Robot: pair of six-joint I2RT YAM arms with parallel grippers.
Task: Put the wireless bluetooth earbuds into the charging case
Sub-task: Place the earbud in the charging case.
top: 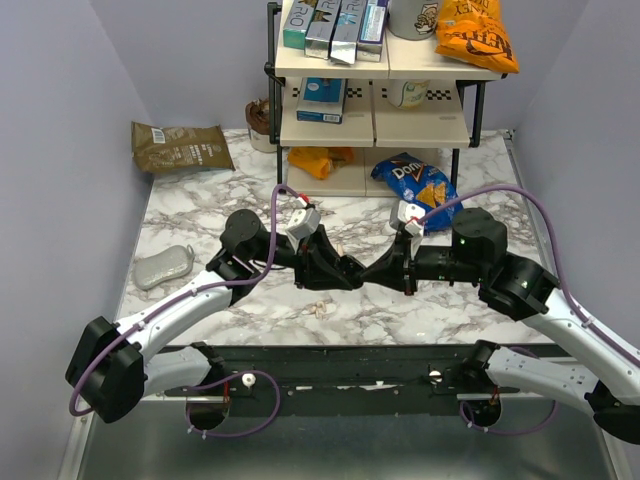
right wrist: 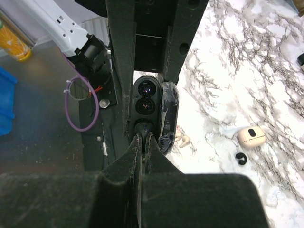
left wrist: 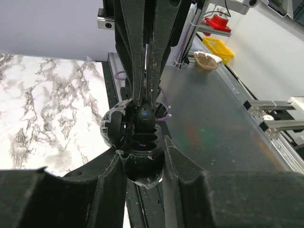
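Observation:
My left gripper is shut on an open black charging case, held above the table with its lid swung aside. My right gripper is shut on a glossy black earbud and presses it at a well of that black case. The two grippers meet tip to tip in the top view. A pale beige charging case lies closed on the marble. A second black earbud lies beside it. The cream-white pair lies under the grippers, also in the top view.
A grey pouch lies at the table's left. A shelf rack with boxes and snack bags stands at the back, a blue chip bag in front of it. A brown bag lies at the back left.

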